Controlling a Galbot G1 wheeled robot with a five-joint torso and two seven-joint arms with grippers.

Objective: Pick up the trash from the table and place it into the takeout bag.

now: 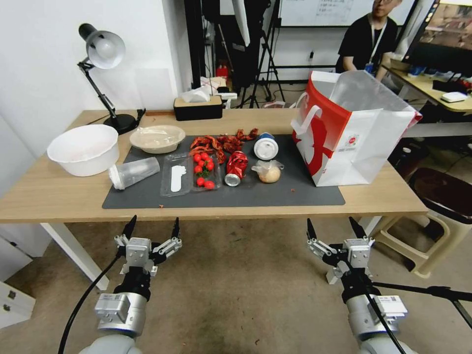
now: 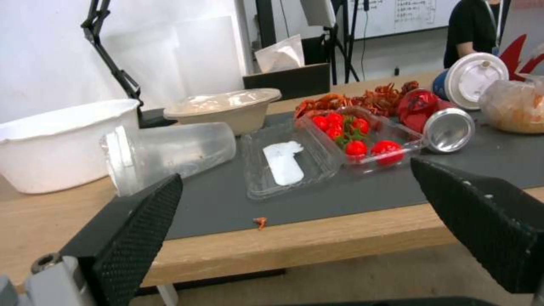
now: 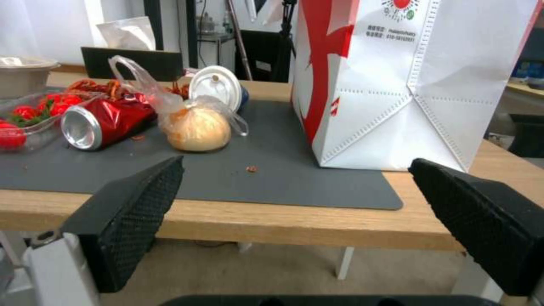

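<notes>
Both end effectors, left (image 1: 151, 227) and right (image 1: 333, 228), hang released in front of the tabletop (image 1: 59, 196) edge. The left wrist view shows a crumb (image 2: 259, 222) on the mat (image 2: 227, 208) ahead of it. The right one shows the bun (image 3: 197, 128), can (image 3: 102, 121) and bag (image 3: 408, 85) ahead.
</notes>
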